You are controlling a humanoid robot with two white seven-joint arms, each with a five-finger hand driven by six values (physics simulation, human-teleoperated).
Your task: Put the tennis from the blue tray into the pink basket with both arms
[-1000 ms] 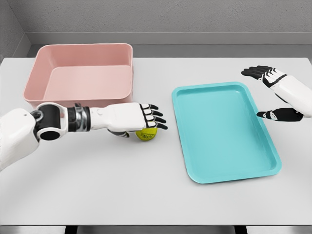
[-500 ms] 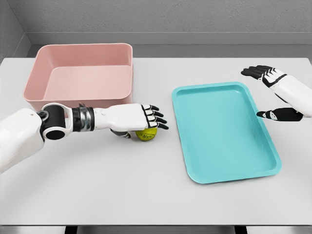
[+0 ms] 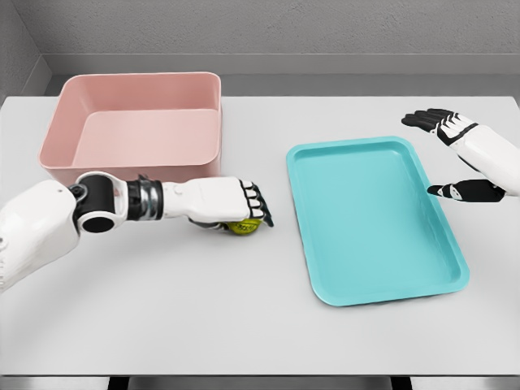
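The left hand [image 3: 236,205] curls its fingers down over the yellow-green tennis ball [image 3: 242,226] on the white bench [image 3: 203,317], just before the pink plastic basket [image 3: 134,126], while the right hand [image 3: 457,154] hovers spread-fingered beside the shallow blue tray [image 3: 374,219].

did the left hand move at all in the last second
Yes. The left hand has dropped lower over the tennis ball, its fingers curling down, away from the pink basket.
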